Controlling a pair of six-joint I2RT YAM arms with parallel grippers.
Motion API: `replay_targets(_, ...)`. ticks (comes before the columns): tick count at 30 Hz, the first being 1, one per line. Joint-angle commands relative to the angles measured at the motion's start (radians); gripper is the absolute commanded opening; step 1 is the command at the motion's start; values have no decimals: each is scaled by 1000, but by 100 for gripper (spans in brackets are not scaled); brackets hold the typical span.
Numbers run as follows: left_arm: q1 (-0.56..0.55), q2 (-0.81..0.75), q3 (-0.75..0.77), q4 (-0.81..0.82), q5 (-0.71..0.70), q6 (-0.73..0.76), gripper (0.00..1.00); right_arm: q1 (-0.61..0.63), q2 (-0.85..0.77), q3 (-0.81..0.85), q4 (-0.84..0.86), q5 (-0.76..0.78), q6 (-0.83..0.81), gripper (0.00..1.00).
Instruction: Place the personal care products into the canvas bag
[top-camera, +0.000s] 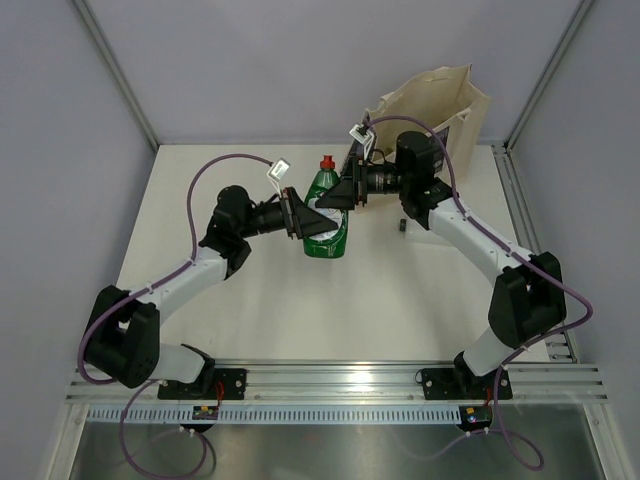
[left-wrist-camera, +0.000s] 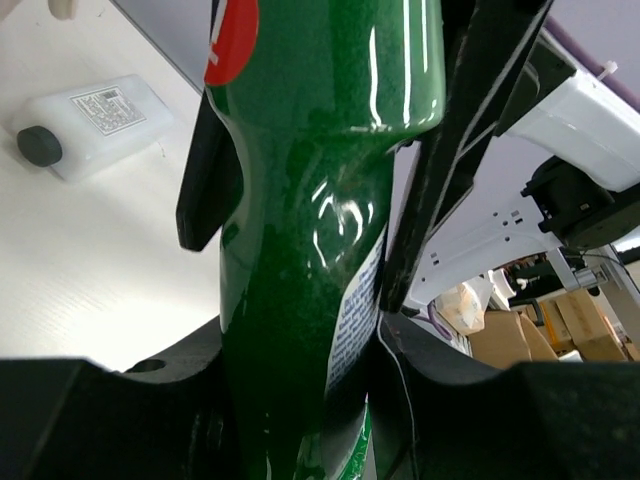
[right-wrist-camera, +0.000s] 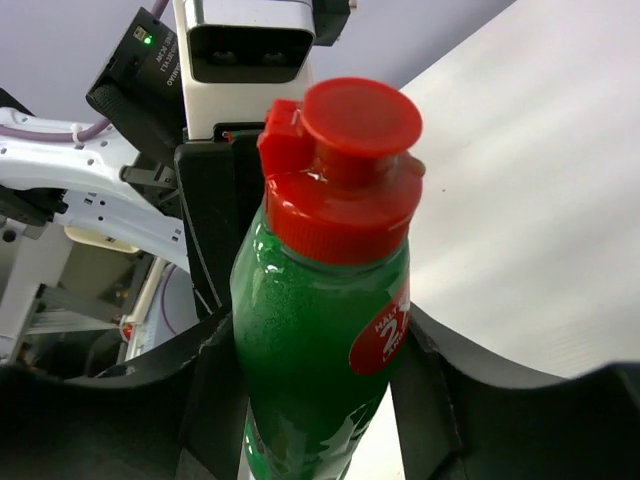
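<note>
The green bottle (top-camera: 328, 225) is hanging between the two hands, red cap (top-camera: 326, 162) pointing away from the arms' bases. The left hand (top-camera: 305, 218) is clamping the lower body from its own side, and the right hand (top-camera: 347, 193) is clenching the upper body from the opposite side, so both are grasping the same bottle at once. The bag (top-camera: 440, 100) is standing upright just beyond the right hand, its mouth open, well apart from the left hand.

The white bench (top-camera: 250, 300) is carrying a dark-capped bottle close beside the right hand's wrist. Pale lilac walls (top-camera: 250, 60) are closing in the bench, and a metal rail (top-camera: 340, 380) is running along the near edge under both bases.

The left wrist view is filling with the bottle's dark green waist (left-wrist-camera: 300, 250) and is showing a clear bottle (left-wrist-camera: 90, 125) with a dark cap lying on its side on the bench, off to that hand's left; the top view is showing it too, partly hidden under the right arm. Cardboard boxes (left-wrist-camera: 560, 325) are also appearing there. The right wrist view is showing the red cap (right-wrist-camera: 345, 170) close up, with the left arm's camera behind it.
</note>
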Motion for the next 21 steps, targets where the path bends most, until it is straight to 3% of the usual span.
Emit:
replay_targets(1, -10, -55, 23, 194, -2, -29, 3, 32, 15, 4, 83, -51, 46, 52)
replay_targets(5, -14, -54, 23, 179, -4, -33, 15, 33, 17, -4, 143, -63, 74, 24)
replay_targets(6, -14, -57, 23, 167, -13, -30, 31, 33, 17, -2, 153, -64, 80, 9)
replay_targets(8, -14, -69, 23, 115, -27, -4, 47, 33, 12, -1, 184, -69, 103, 1)
replay_targets(9, -14, -76, 22, 93, -45, 11, 67, 31, 9, 1, 195, -71, 115, 0)
replay_targets(12, -14, -118, 16, -2, -73, 77, 88, 19, 0, 11, 218, -71, 164, 0)
replay_targets(15, -13, -162, 14, -77, -112, 157, 99, -7, 1, 30, 241, -75, 194, 0)
replay_targets(21, 13, -219, 8, -218, -181, 249, 99, -69, -3, 68, 299, -80, 299, 0)
